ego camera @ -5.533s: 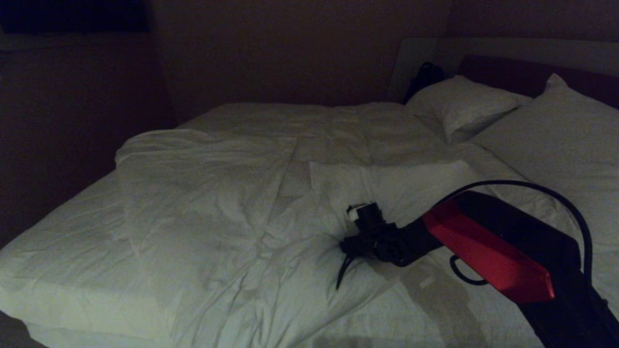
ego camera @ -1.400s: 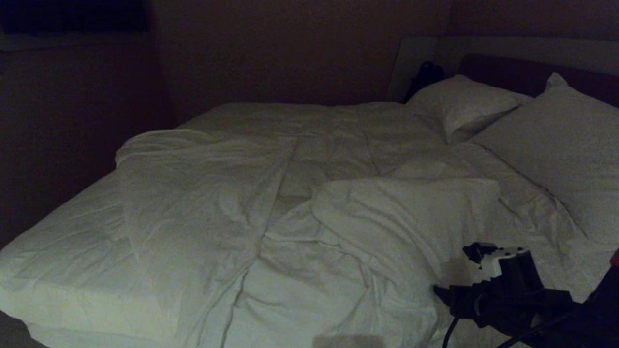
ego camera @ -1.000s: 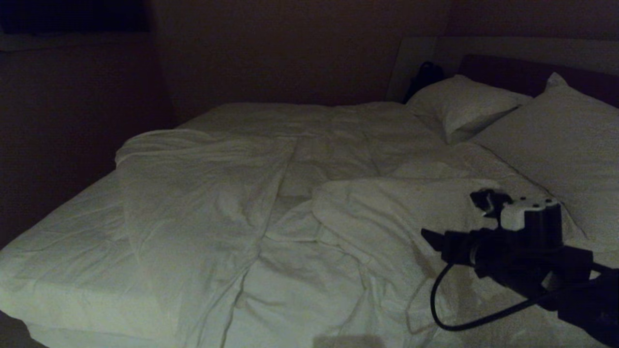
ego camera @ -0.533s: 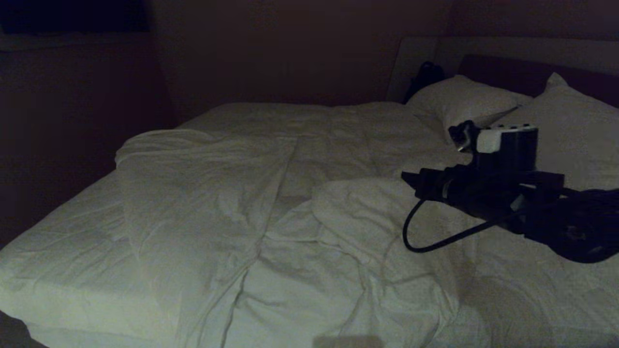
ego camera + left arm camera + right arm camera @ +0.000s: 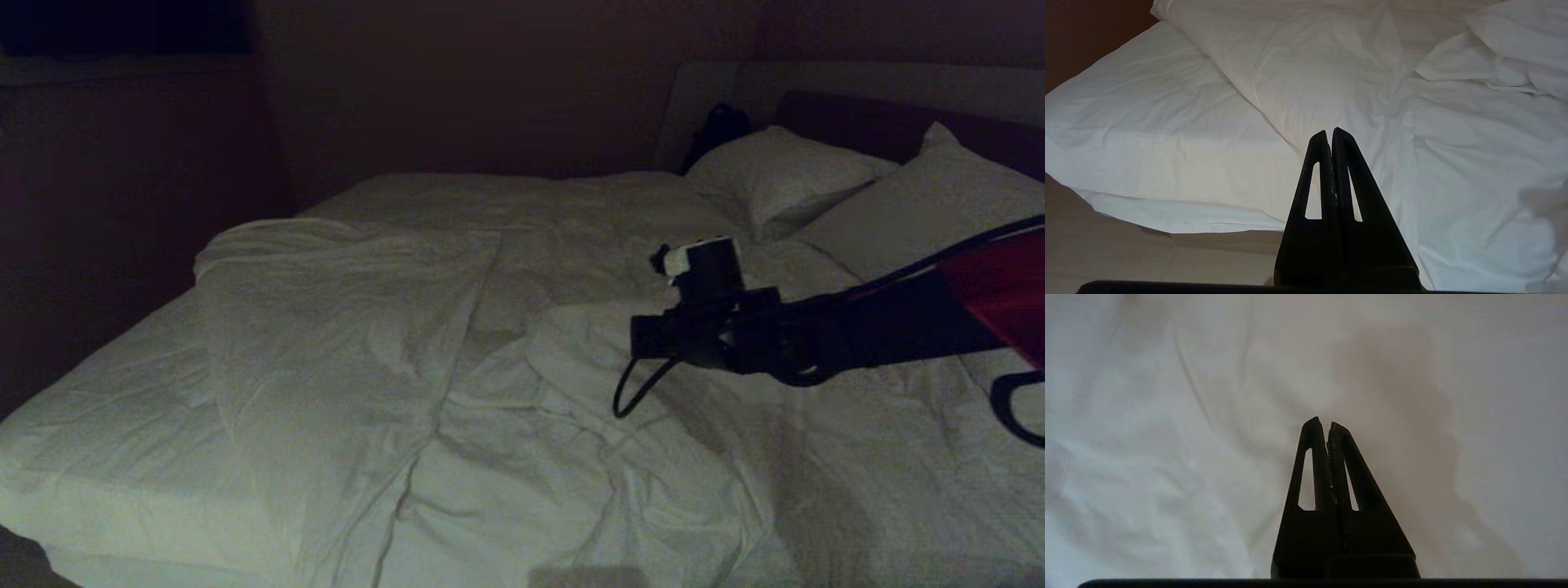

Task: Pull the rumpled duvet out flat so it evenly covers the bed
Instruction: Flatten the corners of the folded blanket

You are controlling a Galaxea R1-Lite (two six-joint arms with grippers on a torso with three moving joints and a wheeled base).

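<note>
The white, creased duvet (image 5: pixel 351 343) lies bunched across the bed (image 5: pixel 106 408), with a thick fold heaped at the middle right (image 5: pixel 620 359). My right arm reaches in from the right. Its right gripper (image 5: pixel 645 339) hovers over that fold. In the right wrist view the right gripper (image 5: pixel 1324 422) is shut with nothing between its fingers, and duvet cloth (image 5: pixel 1167 457) lies beneath it. In the left wrist view the left gripper (image 5: pixel 1329 131) is shut and empty. It is parked off the bed's near corner, pointing at the duvet (image 5: pixel 1331 73).
Two white pillows (image 5: pixel 784 175) (image 5: pixel 922 212) lean against the dark headboard (image 5: pixel 865 122) at the back right, with a dark object (image 5: pixel 718 126) beside them. Bare mattress sheet (image 5: pixel 1147 122) shows on the left. Floor (image 5: pixel 1126 253) runs along the bed's near edge.
My right arm has risen over the heaped fold. The duvet has kept its shape over the last second. The left arm is still.
</note>
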